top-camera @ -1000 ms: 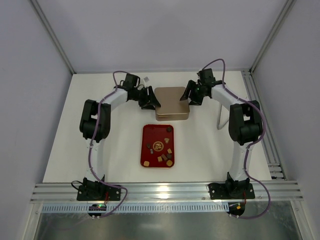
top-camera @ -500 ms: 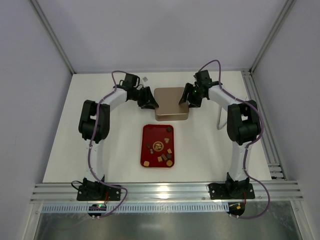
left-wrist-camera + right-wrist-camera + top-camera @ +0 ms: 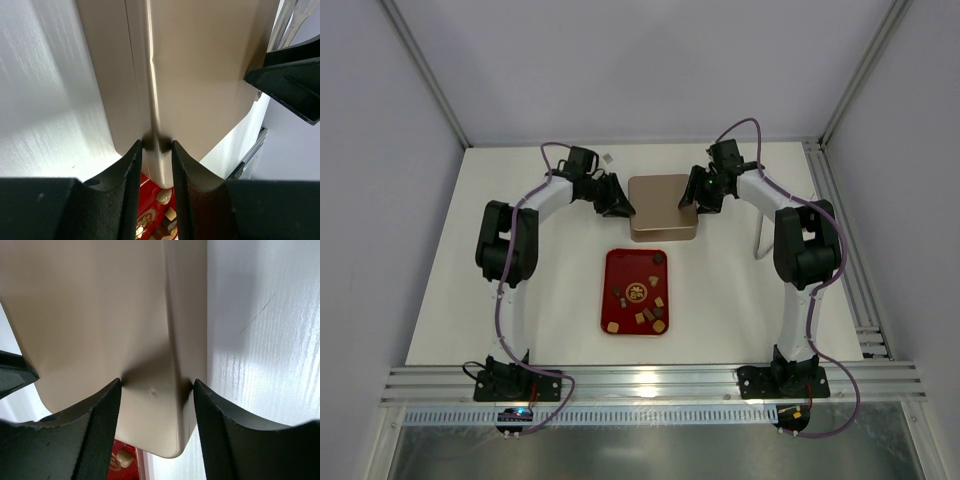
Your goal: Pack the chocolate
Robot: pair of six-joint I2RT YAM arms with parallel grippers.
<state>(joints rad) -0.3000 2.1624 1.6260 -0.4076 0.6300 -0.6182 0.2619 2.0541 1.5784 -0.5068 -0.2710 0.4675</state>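
The chocolate [image 3: 639, 318], several small brown and tan pieces, lies scattered in the red tray [image 3: 610, 262] at the table's middle. A flat tan box [image 3: 663, 205] sits just behind the tray. My left gripper [image 3: 623, 207] is shut on the box's left lid rim [image 3: 156, 125]. My right gripper [image 3: 692, 203] grips the box's right edge [image 3: 172, 390], with both fingers [image 3: 100, 410] touching it. Below the box, the left wrist view shows a whitish chocolate [image 3: 164, 196] in the tray [image 3: 148, 184]. The right wrist view shows another piece [image 3: 122, 458].
A small white scrap [image 3: 611, 158] lies at the back left. A thin metal bracket [image 3: 760, 240] stands on the table right of the box. An aluminium rail [image 3: 845, 260] runs along the right edge. White walls enclose the table.
One second ago the box showed one tan block; now it looks the same. Both grippers have shifted slightly to the left.
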